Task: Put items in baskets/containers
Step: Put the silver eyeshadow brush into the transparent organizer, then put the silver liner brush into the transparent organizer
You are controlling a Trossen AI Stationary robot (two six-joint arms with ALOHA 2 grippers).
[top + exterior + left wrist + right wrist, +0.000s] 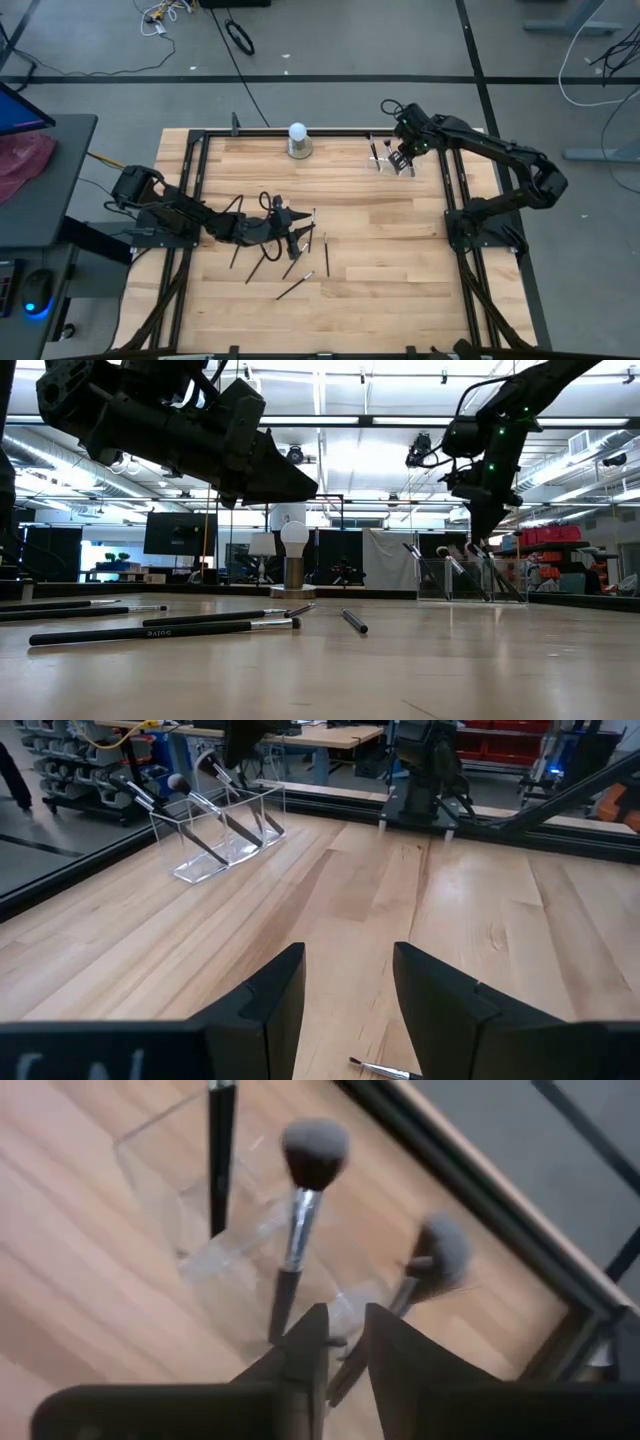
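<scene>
The clear plastic holder (391,158) stands at the table's two o'clock, with three makeup brushes (300,1210) leaning in it. The right gripper (403,152) hangs directly above it, fingers slightly parted and gripping nothing. About six loose brushes (295,288) lie just left of the table's centre around the left gripper (300,240), whose fingers are spread and empty.

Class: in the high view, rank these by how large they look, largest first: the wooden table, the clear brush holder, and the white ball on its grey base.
1. wooden table, by far the largest.
2. clear holder.
3. white ball on grey base.
</scene>
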